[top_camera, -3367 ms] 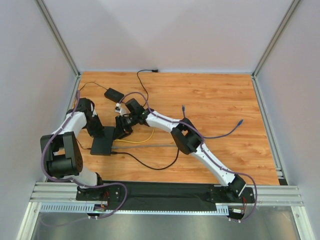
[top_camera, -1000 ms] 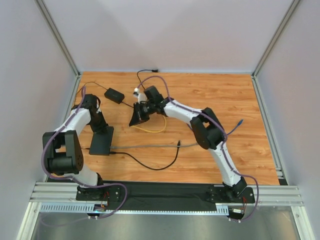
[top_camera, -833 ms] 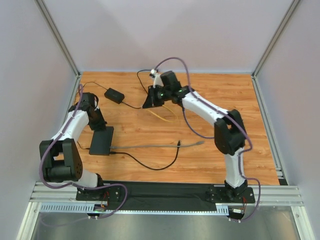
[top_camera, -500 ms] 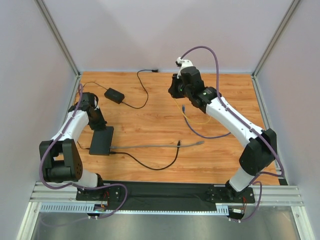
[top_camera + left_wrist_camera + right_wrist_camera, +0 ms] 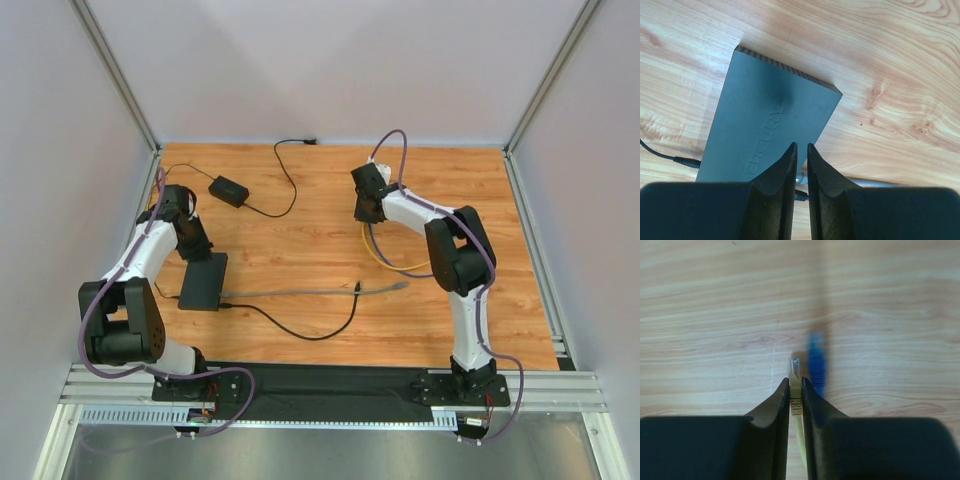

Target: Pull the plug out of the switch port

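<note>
At the left of the surface, we see the switch [image 5: 204, 281] lying flat, our left gripper [image 5: 800, 147] clenched on nothing just above it. Well apart, near the middle towards the back, our right gripper [image 5: 795, 382] grasps the yellow cable's plug [image 5: 795, 365].

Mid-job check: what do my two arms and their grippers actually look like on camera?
Both the left arm and right arm have white links between bulky black joints, each trailed by a loose purple cable. The left gripper and right gripper carry matte black fingers tapering to thin tips. No markings show on them.
</note>
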You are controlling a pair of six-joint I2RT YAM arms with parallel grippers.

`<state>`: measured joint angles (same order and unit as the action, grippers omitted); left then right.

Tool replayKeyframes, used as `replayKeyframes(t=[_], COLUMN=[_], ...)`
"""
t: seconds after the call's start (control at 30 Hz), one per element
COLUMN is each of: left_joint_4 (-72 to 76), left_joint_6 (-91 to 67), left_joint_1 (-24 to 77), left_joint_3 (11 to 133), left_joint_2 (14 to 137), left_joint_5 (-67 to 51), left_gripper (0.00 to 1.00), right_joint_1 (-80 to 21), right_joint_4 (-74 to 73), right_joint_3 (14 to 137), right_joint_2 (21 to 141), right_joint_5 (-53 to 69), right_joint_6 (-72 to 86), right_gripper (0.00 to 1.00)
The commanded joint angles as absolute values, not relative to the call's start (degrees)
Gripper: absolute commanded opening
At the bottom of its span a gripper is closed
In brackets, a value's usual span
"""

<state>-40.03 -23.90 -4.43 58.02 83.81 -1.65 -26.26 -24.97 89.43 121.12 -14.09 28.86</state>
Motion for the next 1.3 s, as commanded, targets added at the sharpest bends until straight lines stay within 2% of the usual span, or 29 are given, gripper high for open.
replayKeyframes(t=[0.0,0.03,0.13,0.2,0.23,0.33,0.47,0.5,0.67,0.77,0.9,1.0,1.2,1.27], left_joint_4=[-39.9,-39.82,-39.73,-39.55,-39.38,-39.29,-39.37,-39.46,-40.34,-40.6,-40.69,-40.78,-41.05,-40.78], left_joint_6=[-23.2,-23.2,-23.2,-23.2,-23.29,-23.38,-23.29,-23.29,-24.34,-24.34,-24.96,-25.31,-26.19,-26.72], left_joint_1=[-4.92,-5.01,-5.36,-5.62,-5.71,-6.15,-6.59,-6.68,-9.74,-12.29,-13.27,-13.71,-13.89,-13.89], left_joint_3=[58.36,58.36,58.27,58.27,58.18,58.18,58.1,57.92,57.22,56.95,56.25,55.81,54.23,53.79], left_joint_2=[84.02,84.11,84.11,84.02,84.02,84.37,83.85,83.76,83.41,83.94,83.15,82.53,80.69,79.81], left_joint_5=[-1.32,-1.41,-1.67,-2.11,-2.63,-3.51,-3.52,-3.34,-1.76,-3.34,-2.9,-1.93,-2.02,-2.02], left_gripper=[0.21,0.21,0.21,0.21,0.21,0.21,0.21,0.21,0.21,0.2,0.18,0.18,0.17,0.16], right_joint_1=[-26.37,-26.28,-26.19,-26.63,-26.8,-27.33,-29.52,-30.05,-35.05,-38.92,-42.62,-44.91,-49.48,-50.01], right_joint_4=[-23.48,-23.64,-25.4,-23.83,-22.25,-19.43,-16.0,-14.43,-10.29,-9.84,-8.36,-8.17,-11.93,-13.96], right_joint_3=[92.82,94.29,96.41,94.49,93.7,90.8,89.47,89.65,90.0,93.85,100.8,106.68,117.32,119.0], right_joint_2=[121.72,123.03,123.75,122.26,120.25,116.46,113.91,114.17,115.57,118.56,125.92,131.46,139.99,140.45], right_joint_5=[-14.59,-13.63,-13.01,-12.66,-13.18,-12.75,-4.51,2.3,10.18,17.03,32.56,39.7,50.34,50.28], right_joint_6=[35.86,35.51,32.7,30.86,29.63,25.69,19.87,19.25,24.06,24.61,27.59,31.36,33.23,31.04], right_gripper=[0.21,0.39,0.52,0.57,0.68,0.78,0.78,0.77,0.72,0.69,0.66,0.59,0.54,0.54])
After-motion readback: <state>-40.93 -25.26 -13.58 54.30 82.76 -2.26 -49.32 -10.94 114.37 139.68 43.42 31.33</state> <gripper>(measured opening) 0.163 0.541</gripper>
